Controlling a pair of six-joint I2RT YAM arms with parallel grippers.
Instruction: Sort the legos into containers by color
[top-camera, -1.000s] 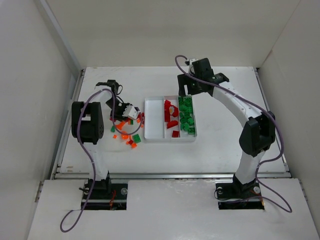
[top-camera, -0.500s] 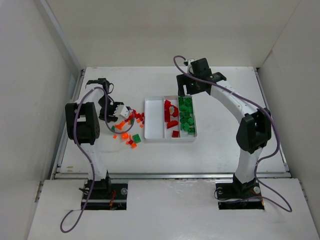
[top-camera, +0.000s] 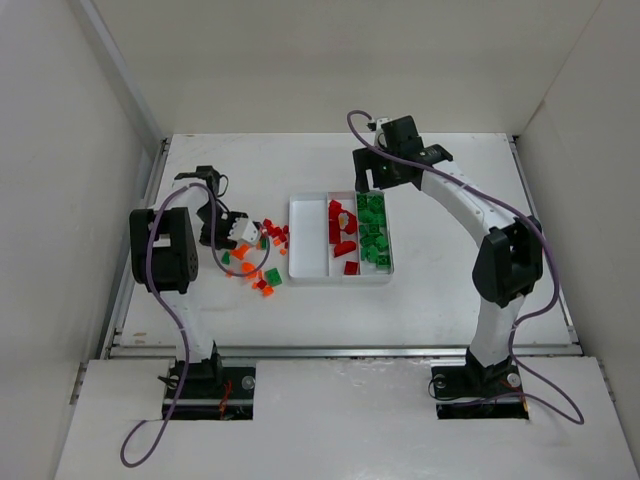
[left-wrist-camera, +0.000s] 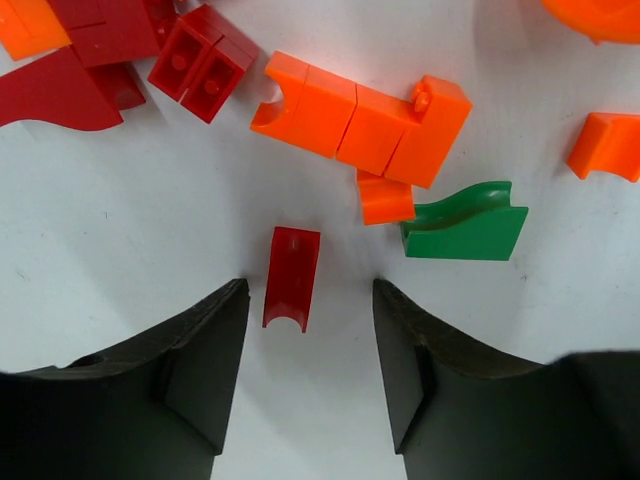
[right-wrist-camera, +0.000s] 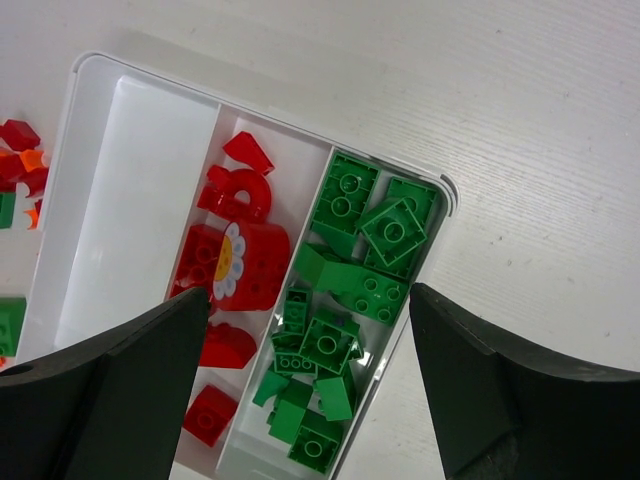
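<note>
Item 1: my left hand (left-wrist-camera: 310, 295), fingers spread, low over the worktop (left-wrist-camera: 120, 230); a small dark red lego (left-wrist-camera: 292, 278) lies between them, untouched.
Item 2: loose legos (top-camera: 255, 262) in orange, red and green, scattered just left of the tray (top-camera: 308, 277).
Item 3: middle compartment (right-wrist-camera: 290, 155) holds red legos (right-wrist-camera: 255, 270); right compartment (right-wrist-camera: 432, 215) holds green legos (right-wrist-camera: 345, 300).
Item 4: my right hand (right-wrist-camera: 310, 300), fingers spread wide, hanging above the tray.
</note>
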